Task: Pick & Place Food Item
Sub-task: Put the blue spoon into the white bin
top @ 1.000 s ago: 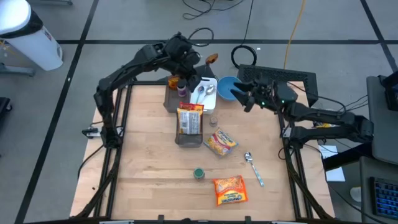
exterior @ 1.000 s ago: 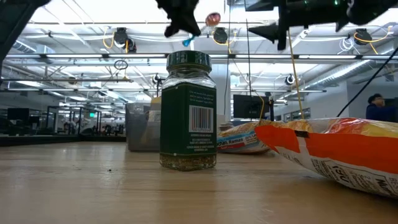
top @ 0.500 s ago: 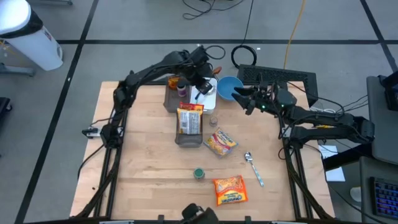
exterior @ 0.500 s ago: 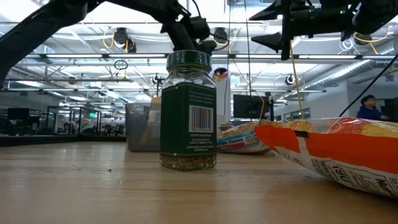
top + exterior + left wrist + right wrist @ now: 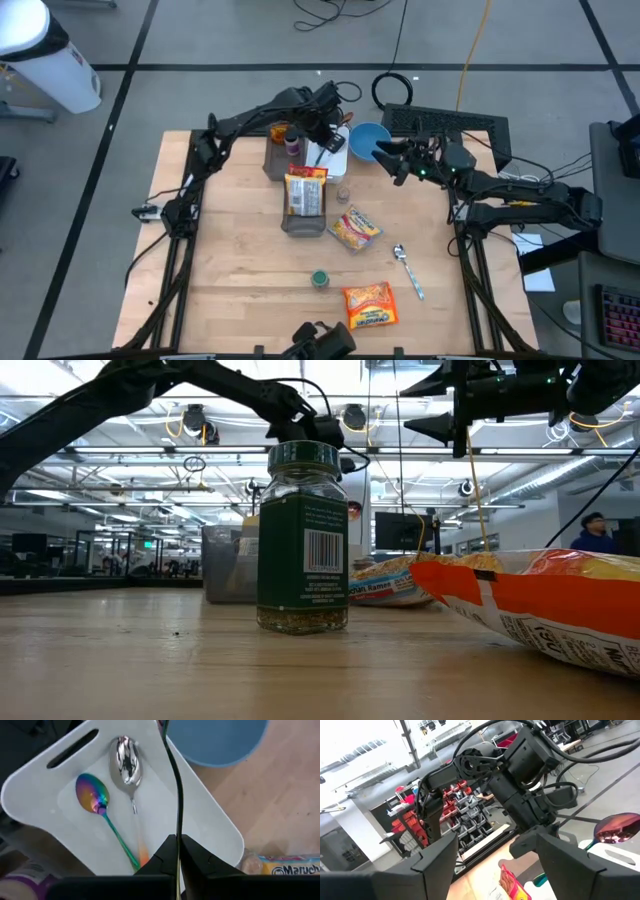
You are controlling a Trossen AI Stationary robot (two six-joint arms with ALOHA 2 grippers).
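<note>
Two spoons, an iridescent rainbow one [image 5: 92, 795] and a polished silver one [image 5: 126, 760], lie side by side in the white plastic handled tray [image 5: 210, 827] at the table's far edge, beside a blue bowl [image 5: 366, 138]. The left gripper [image 5: 178, 851] hovers above that tray, fingers clenched on another rainbow spoon, arm stretched far across. The right gripper [image 5: 391, 157] hangs released over the bowl, while the orange snack packet [image 5: 369, 304] lies untouched near the front.

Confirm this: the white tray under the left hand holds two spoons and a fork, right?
Not quite. The left wrist view shows the white tray under the left hand holding only two spoons, one silver and one rainbow-coloured; no fork.
</note>
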